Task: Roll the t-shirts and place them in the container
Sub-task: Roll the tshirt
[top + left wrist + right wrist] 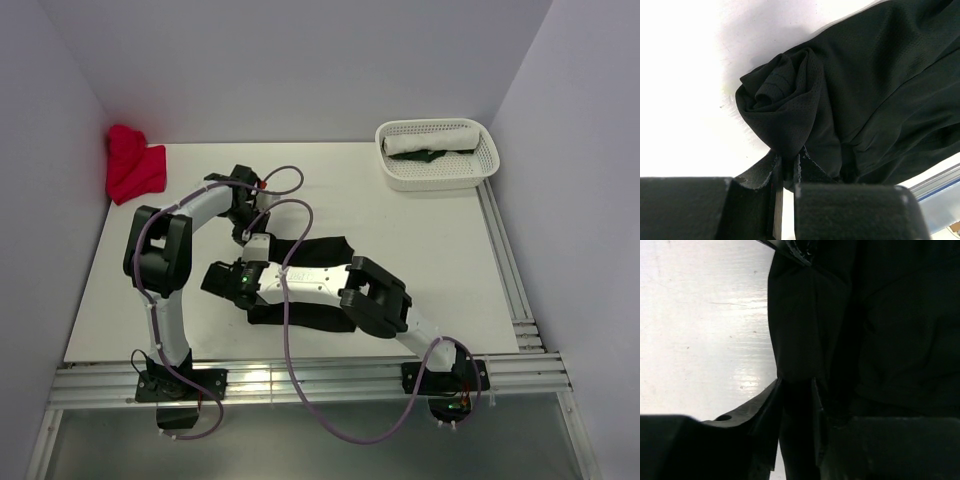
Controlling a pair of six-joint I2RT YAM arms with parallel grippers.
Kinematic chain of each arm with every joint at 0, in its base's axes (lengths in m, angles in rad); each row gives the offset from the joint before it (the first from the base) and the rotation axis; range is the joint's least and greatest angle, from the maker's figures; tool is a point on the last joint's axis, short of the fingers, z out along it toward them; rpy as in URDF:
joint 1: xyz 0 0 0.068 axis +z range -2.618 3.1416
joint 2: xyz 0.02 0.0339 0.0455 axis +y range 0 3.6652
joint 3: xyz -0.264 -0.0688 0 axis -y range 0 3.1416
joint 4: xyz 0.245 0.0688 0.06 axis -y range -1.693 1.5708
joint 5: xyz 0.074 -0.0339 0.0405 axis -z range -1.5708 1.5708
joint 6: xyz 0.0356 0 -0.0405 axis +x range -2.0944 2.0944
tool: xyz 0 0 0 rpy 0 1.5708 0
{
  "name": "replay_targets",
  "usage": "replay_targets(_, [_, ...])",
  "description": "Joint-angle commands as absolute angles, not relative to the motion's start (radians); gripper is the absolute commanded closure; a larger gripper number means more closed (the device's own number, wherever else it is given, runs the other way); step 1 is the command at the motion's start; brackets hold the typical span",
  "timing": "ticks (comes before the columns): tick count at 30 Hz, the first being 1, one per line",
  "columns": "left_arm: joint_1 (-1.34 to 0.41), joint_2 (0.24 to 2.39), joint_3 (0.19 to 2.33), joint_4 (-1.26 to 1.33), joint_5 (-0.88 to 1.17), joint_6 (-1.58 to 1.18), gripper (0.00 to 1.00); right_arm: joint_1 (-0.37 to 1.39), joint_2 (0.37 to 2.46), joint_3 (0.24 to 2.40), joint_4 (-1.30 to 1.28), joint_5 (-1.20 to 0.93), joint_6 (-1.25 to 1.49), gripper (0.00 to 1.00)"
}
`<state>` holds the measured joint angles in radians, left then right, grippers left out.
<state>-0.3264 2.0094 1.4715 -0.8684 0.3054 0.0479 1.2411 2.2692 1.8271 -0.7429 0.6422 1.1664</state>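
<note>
A black t-shirt (325, 248) lies mid-table, mostly under my two arms. My left gripper (246, 222) is at its far left end. In the left wrist view the left gripper (787, 162) is shut on a fold of the black t-shirt (880, 75), whose end is bunched into a loose curl (780, 95). My right gripper (218, 279) is at the shirt's near left end. In the right wrist view the right gripper (797, 390) is closing on the edge of the black t-shirt (900, 330). A red t-shirt (133, 165) lies crumpled at the back left.
A white lattice basket (482, 172) stands at the back right, holding a rolled white cloth (435, 139) and a dark one. Grey walls close the left, back and right. A metal rail (300, 380) runs along the near edge.
</note>
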Motion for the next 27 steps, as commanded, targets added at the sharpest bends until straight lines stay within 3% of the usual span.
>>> replay_targets(1, [-0.334,2.020,1.511,-0.888,0.304,0.037,0.98,1.233,2.272,1.794,-0.752,0.640,1.196,0.67])
replay_targets(4, [-0.334,2.020,1.531,-0.896,0.324,0.044,0.84,1.229,2.227,1.686,-0.678,0.615,1.224,0.72])
replay_targets(8, [-0.328,2.003,1.566,-0.907,0.354,0.064,0.50,1.215,2.117,1.504,-0.487,0.580,1.258,0.73])
replay_targets(11, [-0.304,1.987,1.609,-0.919,0.426,0.081,0.35,1.194,2.033,1.329,-0.295,0.520,1.287,0.77])
replay_targets(14, [-0.262,1.974,1.663,-0.948,0.501,0.098,0.28,1.174,1.955,1.134,-0.044,0.462,1.319,0.78])
replay_targets(19, [-0.167,1.968,1.697,-1.000,0.632,0.161,0.24,1.114,1.905,0.817,0.412,0.281,1.405,0.78])
replay_targets(27, [-0.103,2.014,1.498,-0.948,0.850,0.261,0.24,1.075,2.043,0.658,0.954,0.147,1.535,0.80])
